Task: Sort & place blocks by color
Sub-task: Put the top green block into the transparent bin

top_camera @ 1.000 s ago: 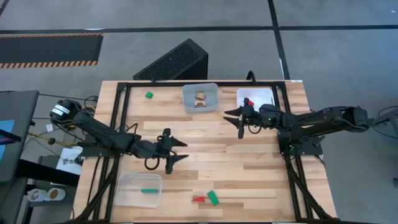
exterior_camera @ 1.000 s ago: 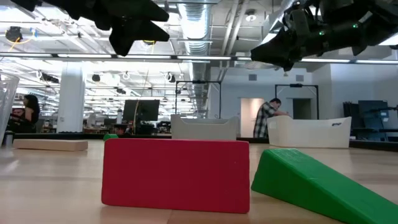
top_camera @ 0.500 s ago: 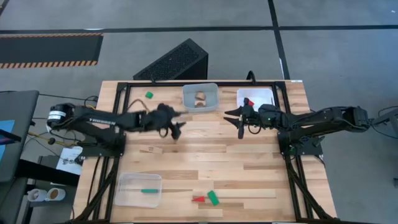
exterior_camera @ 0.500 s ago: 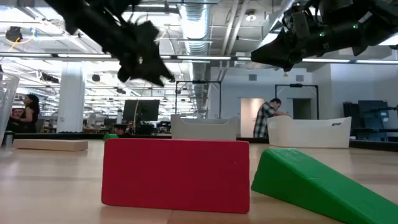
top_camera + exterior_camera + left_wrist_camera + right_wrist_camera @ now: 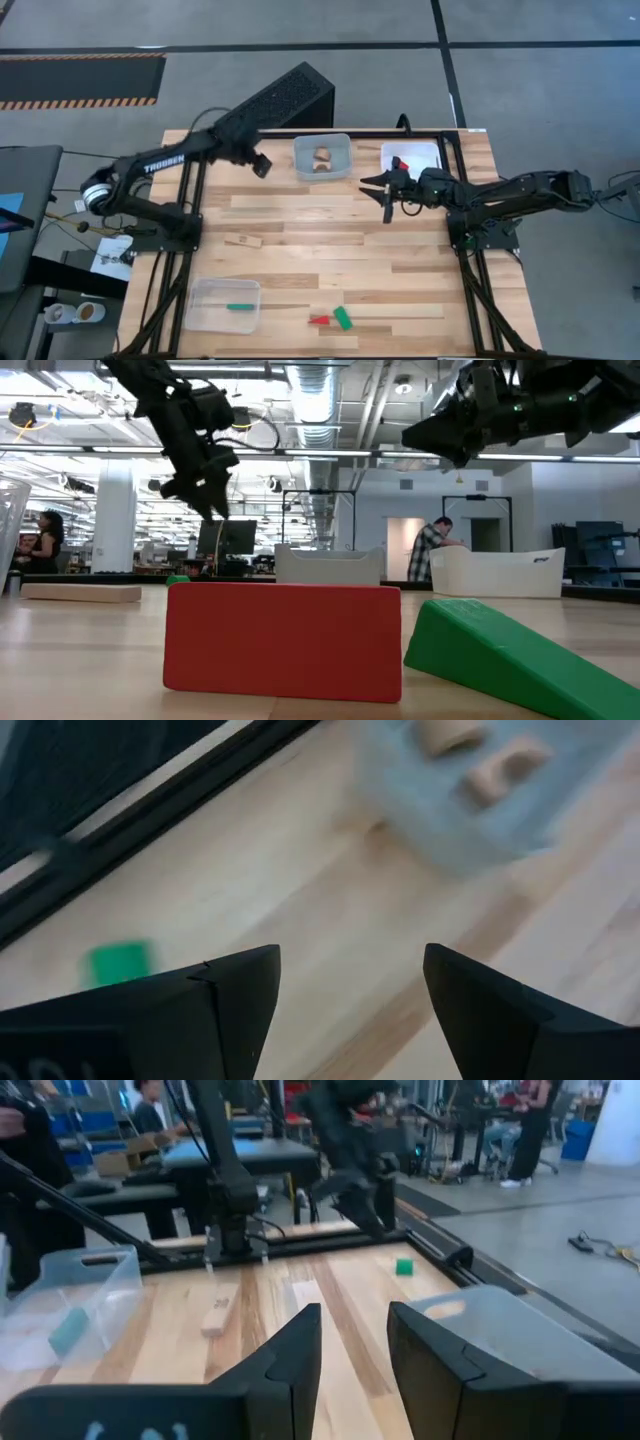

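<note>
Your left gripper (image 5: 261, 166) is up in the air just beside the middle clear plastic bin (image 5: 322, 157), on its left, with the jaws spread wide and nothing between them. In the left wrist view the fingers (image 5: 240, 982) frame bare wood, the small green cube (image 5: 119, 963) sitting a little way off near the black frame rail. Your right gripper (image 5: 386, 203) hangs on the other side of that middle bin, jaws only partly apart and nothing in them.

As for the blocks: two light wood blocks (image 5: 322, 156) lie inside the middle bin, a red block (image 5: 400, 163) is in the white bin (image 5: 410, 155) to its right, and a green bar (image 5: 240, 306) lies in the clear bin (image 5: 222, 303) at the near left corner. Loose on the desk (image 5: 330, 250) you have a flat wooden bar (image 5: 243, 240) left of centre and, near the front edge, a red rectangular block (image 5: 283, 636) touching or almost touching a green wedge (image 5: 520, 651).

The light butcher-block middle of the desk is bare. Behind it is an open workshop with a person (image 5: 432, 550) standing far back.
</note>
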You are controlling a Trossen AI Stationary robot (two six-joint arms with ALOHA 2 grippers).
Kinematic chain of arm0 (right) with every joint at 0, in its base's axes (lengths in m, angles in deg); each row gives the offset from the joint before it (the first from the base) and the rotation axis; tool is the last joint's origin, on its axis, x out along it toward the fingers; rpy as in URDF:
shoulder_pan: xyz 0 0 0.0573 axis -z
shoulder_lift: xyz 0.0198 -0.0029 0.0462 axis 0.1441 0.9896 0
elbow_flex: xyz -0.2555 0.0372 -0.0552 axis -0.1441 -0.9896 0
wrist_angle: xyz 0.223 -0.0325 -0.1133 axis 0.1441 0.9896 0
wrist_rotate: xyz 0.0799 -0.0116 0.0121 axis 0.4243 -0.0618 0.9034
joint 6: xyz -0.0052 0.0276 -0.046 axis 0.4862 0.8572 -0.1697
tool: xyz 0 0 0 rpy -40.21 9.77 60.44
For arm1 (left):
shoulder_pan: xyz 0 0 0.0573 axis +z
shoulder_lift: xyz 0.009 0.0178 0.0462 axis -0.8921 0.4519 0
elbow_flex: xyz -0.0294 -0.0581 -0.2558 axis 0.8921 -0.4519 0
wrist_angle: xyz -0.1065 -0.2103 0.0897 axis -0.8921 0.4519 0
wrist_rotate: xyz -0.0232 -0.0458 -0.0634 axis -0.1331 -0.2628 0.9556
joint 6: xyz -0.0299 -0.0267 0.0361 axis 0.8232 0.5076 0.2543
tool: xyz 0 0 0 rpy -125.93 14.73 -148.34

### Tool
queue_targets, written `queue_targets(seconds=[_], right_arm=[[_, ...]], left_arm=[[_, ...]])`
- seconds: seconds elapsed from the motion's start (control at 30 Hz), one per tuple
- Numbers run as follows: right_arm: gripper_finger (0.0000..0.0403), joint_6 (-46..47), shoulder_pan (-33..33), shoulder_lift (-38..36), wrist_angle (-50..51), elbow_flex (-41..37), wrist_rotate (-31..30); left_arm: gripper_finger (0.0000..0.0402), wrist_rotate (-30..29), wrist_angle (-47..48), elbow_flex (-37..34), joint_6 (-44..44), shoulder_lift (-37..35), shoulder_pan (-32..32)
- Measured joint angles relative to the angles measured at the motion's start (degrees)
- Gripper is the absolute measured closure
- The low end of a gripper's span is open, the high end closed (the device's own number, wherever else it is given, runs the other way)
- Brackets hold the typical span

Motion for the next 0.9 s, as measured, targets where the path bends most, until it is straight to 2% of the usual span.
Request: queue_targets(seconds=[0.2, 0.43, 0.57, 0.73, 0.9], right_arm=[[0.0268, 0.75, -1.65, 0.0, -2.52, 0.0, -0.02], [0.0269, 2.38, -5.47, 0.02, 0.14, 0.0, -0.07], [0.0269, 1.66, -7.44, 0.02, 0.66, 0.0, -0.17], [0.0269, 1.51, -9.15, 0.02, 1.47, 0.0, -0.24], [0.0269, 1.28, -10.87, 0.02, 2.05, 0.0, -2.78]], left_arm=[[0.0169, -3.47, 12.42, 9.82, -7.49, 8.84, 7.24], [0.0169, -5.54, 21.77, 16.18, -16.26, 20.74, 10.43], [0.0169, -5.77, 22.86, 17.29, -16.47, 25.24, 11.56], [0.0169, -6.09, 21.79, 17.59, -17.29, 27.39, 13.07], [0.0169, -12.55, 21.73, 17.59, -20.53, 27.58, 13.84]])
